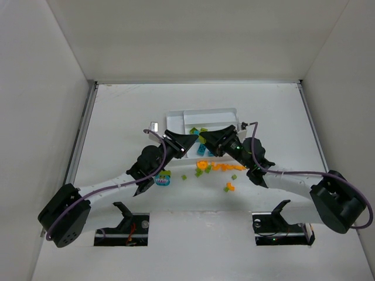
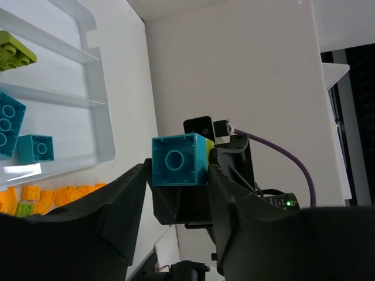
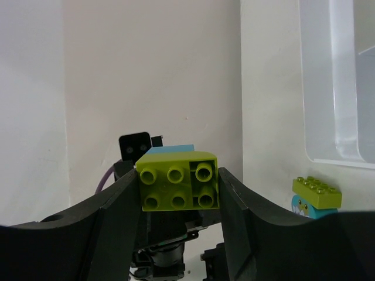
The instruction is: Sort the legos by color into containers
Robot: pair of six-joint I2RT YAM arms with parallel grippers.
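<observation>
My left gripper is shut on a teal brick. My right gripper is shut on a lime green brick. The two bricks are stuck together and held between the facing grippers, above the white tray. The tray holds two teal bricks in one section and two lime bricks in another. Loose orange bricks and lime bricks lie on the table in front of the tray.
A lime brick on a teal penguin brick stands by the left arm. Another orange brick lies nearer the bases. A small silver object sits left of the tray. White walls enclose the table.
</observation>
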